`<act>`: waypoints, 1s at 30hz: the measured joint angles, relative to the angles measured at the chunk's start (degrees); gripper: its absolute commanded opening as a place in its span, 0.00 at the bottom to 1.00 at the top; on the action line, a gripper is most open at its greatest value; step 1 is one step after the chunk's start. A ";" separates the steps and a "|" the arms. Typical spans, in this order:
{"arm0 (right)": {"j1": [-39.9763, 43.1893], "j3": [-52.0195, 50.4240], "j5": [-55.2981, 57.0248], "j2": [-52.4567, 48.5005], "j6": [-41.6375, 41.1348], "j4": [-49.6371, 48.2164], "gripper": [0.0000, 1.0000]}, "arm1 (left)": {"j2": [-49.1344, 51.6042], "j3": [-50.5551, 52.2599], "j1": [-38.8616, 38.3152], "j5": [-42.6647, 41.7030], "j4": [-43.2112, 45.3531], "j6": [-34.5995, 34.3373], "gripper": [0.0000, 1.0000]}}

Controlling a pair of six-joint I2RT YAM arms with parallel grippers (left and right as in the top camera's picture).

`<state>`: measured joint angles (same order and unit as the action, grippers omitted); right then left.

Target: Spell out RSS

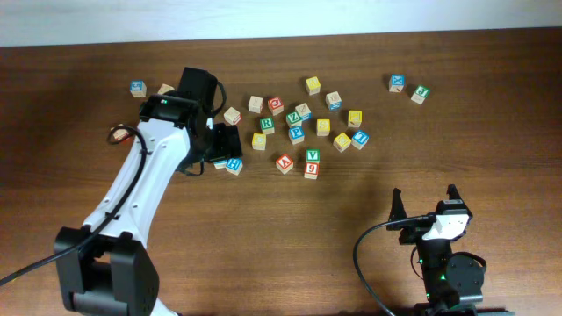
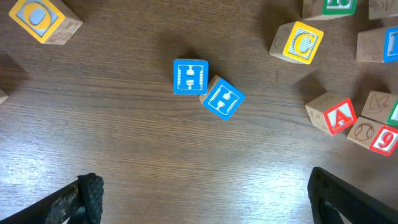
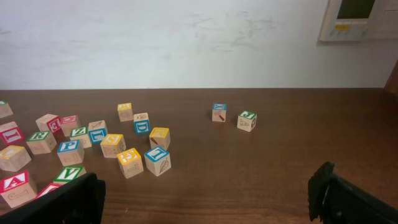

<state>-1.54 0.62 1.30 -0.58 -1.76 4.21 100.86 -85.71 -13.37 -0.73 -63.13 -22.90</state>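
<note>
The green-and-white R cube [image 1: 266, 125] [image 3: 40, 138] lies in the scattered cluster at mid table. Several yellow-faced cubes lie around it, among them one [image 1: 323, 126] right of it and another [image 1: 355, 118] farther right; I cannot read an S on any of them. My left gripper [image 1: 224, 145] [image 2: 205, 199] hangs open and empty over the cluster's left edge, just above two blue H cubes [image 2: 189, 76]. My right gripper [image 1: 426, 204] [image 3: 205, 199] stands open and empty near the front right, well clear of the cubes.
A yellow C cube [image 2: 297, 42], a red A cube [image 2: 336, 115] and a red 9 cube [image 2: 379, 137] lie right of the H cubes. Two lone cubes [image 1: 397, 83] [image 1: 420, 94] sit at the back right. A blue cube [image 1: 138, 88] lies at the far left.
</note>
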 measured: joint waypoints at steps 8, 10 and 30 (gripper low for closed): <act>0.00 0.00 0.02 0.00 0.02 -0.02 0.98 | 0.02 -10.95 -0.02 0.00 -9.81 3.28 0.99; 0.00 0.00 0.02 0.00 0.00 -0.02 0.98 | -0.02 -17.33 0.00 0.02 -14.29 3.67 0.99; 0.00 0.00 0.00 0.00 0.02 0.00 0.98 | -0.02 -19.98 7.02 7.26 -20.22 3.61 0.99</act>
<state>-1.54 0.62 1.30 -0.58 -1.74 4.21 100.84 -105.69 -6.35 6.52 -83.35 -19.29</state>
